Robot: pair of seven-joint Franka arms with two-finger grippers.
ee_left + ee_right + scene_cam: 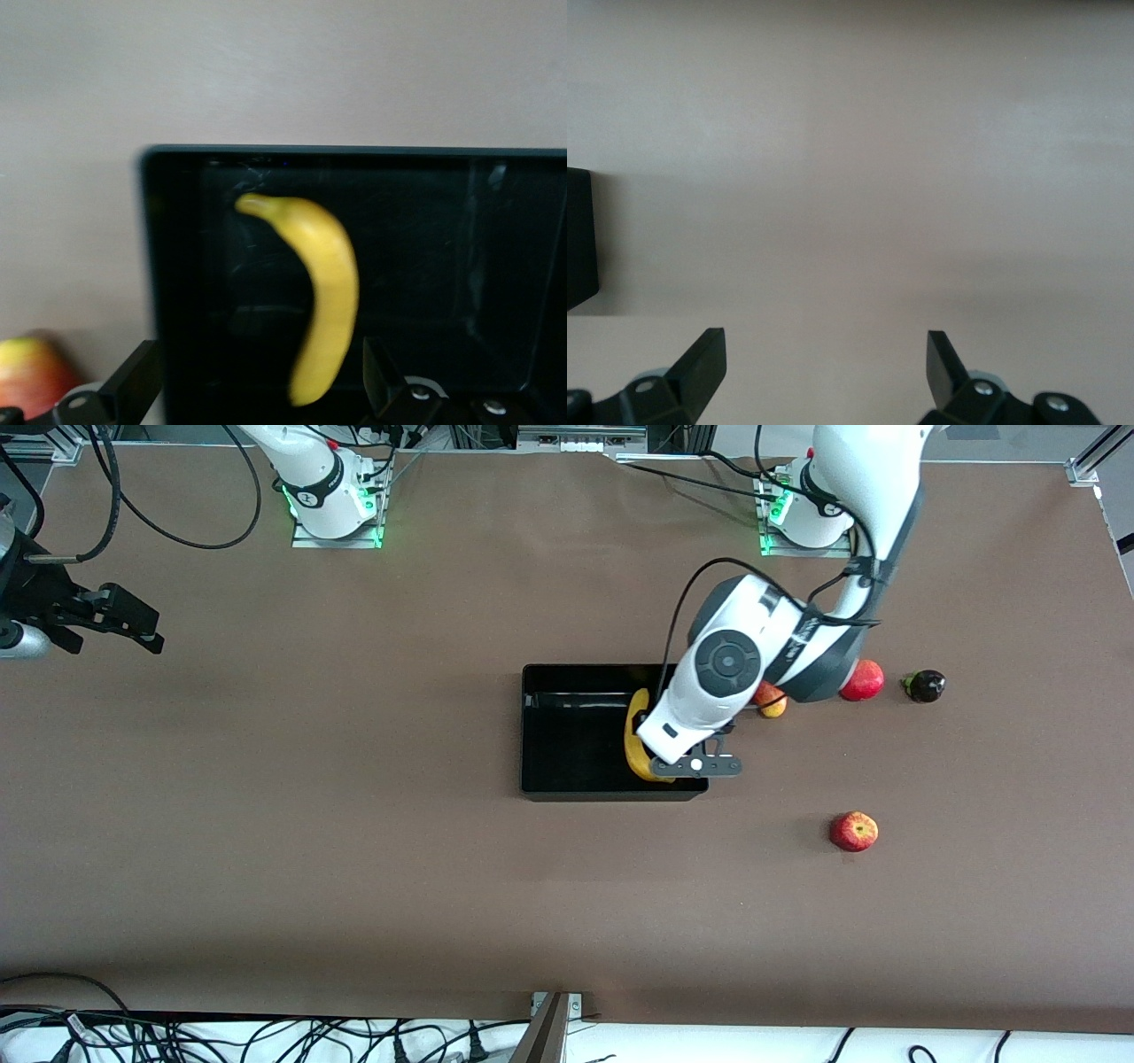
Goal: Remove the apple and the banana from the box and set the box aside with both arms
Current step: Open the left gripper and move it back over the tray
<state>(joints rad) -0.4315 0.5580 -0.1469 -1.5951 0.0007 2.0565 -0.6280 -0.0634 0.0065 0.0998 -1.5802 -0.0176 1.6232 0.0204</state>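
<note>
At the front view's left edge the right gripper (133, 622) waits wide open over bare bench (310, 850). Mid-frame, the box (567, 731) holds only the banana (634, 746), with the left gripper (695, 765) wide and empty above it. The apple (853, 831) lies out at lower right, so step 2 looks in hand: descend and close on the banana.

The front view looks down steeply from high across the desk (354, 868), facing both arm bases along its upper edge and taking in nearly the whole top. The left wrist view sits close above the box (177, 266) and the banana (323, 292), which the front view also shows. The right wrist view looks down on bare desk surface near the right arm's end.
</note>
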